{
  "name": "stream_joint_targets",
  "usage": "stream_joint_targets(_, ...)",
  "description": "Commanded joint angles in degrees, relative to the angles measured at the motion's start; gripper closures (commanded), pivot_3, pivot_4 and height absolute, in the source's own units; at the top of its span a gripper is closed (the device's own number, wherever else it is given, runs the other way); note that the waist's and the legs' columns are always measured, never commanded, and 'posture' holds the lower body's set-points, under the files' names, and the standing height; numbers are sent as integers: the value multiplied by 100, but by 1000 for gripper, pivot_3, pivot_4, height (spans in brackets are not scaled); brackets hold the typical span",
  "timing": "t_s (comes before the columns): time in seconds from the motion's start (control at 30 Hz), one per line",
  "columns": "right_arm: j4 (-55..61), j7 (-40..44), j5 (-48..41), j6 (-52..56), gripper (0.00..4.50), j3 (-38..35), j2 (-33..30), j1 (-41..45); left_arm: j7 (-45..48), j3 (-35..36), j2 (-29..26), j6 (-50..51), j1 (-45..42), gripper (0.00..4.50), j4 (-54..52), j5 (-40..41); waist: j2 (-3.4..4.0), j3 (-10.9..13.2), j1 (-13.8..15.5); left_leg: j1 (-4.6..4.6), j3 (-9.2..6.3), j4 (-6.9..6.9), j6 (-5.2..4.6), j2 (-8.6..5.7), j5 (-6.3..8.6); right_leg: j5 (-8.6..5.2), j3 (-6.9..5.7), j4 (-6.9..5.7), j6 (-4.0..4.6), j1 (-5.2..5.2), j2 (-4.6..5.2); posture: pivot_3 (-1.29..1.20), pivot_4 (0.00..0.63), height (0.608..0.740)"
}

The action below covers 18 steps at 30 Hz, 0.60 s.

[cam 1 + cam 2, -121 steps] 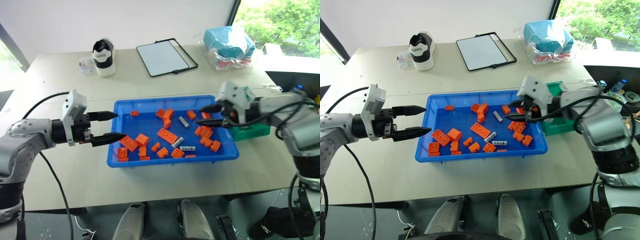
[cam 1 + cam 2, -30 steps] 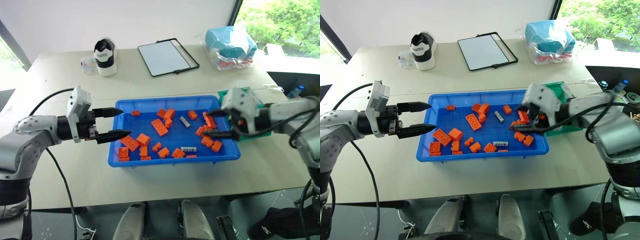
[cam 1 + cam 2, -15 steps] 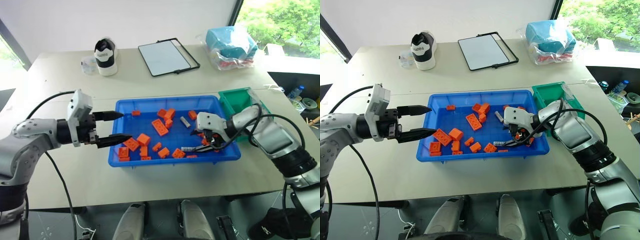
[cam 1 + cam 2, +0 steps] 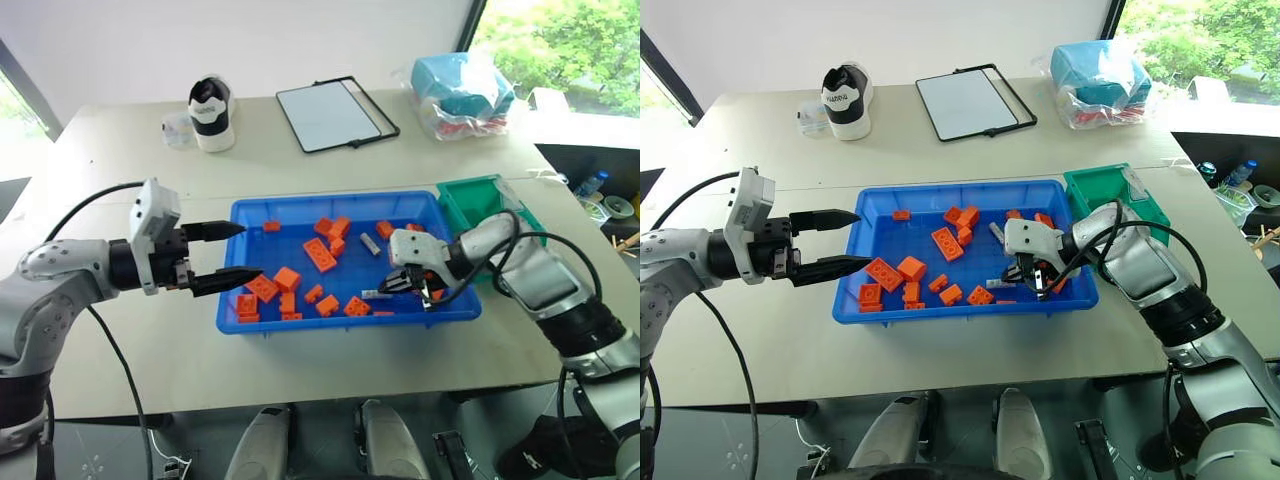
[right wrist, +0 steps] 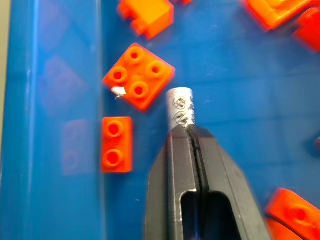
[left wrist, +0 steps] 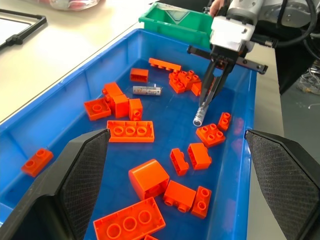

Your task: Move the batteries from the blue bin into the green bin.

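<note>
The blue bin (image 4: pixel 330 200) lies mid-table with orange bricks (image 4: pixel 320 255) scattered in it. My right gripper (image 5: pixel 189 132) reaches down into its right half and is shut next to one end of a silvery battery (image 5: pixel 180 107), which lies on the bin floor (image 6: pixel 199 118). A second battery (image 4: pixel 368 243) lies flat further back in the bin. The green bin (image 4: pixel 480 195) stands against the blue bin's right end, just behind my right arm. My left gripper (image 4: pixel 250 250) hovers open at the bin's left rim with nothing between its fingers.
Toward the back of the table stand a black-and-white cap (image 4: pixel 208 105), a white board in a black frame (image 4: pixel 335 112) and a blue bundle in clear plastic (image 4: pixel 460 90). Bricks crowd around the battery at my right gripper's tips.
My right gripper dropped from above the bin's right side down among the bricks and shut next to the battery. The left arm has stayed where it was.
</note>
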State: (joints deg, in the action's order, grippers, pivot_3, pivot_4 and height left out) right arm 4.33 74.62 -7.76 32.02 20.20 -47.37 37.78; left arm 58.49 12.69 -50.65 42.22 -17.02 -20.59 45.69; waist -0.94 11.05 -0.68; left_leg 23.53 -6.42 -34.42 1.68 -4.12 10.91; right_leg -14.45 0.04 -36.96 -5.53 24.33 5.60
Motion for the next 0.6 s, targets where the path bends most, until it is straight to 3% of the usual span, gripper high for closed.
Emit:
stream_joint_targets(0.03, 708, -233, -576, 792, 4459, -937, -184, 97, 15, 75, -21, -72, -90, 0, -42, 27, 0, 0, 3, 0, 0, 0, 0, 0, 0, 0, 0, 0, 0, 0, 0, 0, 150, 731)
stream_joint_targets(0.17, 1047, -575, -1077, 1715, 4459, -1946, -554, 192, 80, -7, 1, -131, -158, 0, 73, -25, 0, 0, 14, 2, -1, -1, 0, -1, 0, -1, 0, 2, 2, 1, 1, 0, 150, 731)
stream_joint_targets(0.3, 1182, -821, -1207, 1941, 4459, -1922, -583, 16, 138, -148, 55, -183, -359, 0, 241, -78, -3, -2, 0, 2, 0, -1, 0, 0, 1, -8, -1, 3, 14, -1, 5, 0, 150, 731)
stream_joint_targets(0.4, 1172, -1005, -953, 1533, 3597, -1450, -401, -174, 191, -246, 96, -218, -508, 0, 350, -137, -3, -2, -25, -1, 5, -1, 0, 4, 0, -8, 1, 3, 14, -1, 5, 0, 150, 731)
stream_joint_targets(0.47, 1033, -1091, -700, 1142, 2600, -1113, -306, -238, 231, -279, 101, -233, -562, 0, 391, -161, -2, -1, -32, -1, 6, 1, -1, 4, 0, -3, 2, 2, 6, 1, 4, 0, 150, 731)
stream_joint_targets(0.6, 733, -1153, -413, 643, 2600, -676, -119, -300, 283, -285, 93, -238, -588, 0, 400, -186, -2, -1, -9, 1, 5, 1, -1, 2, 0, 0, 1, 1, 0, 2, -1, 0, 150, 731)
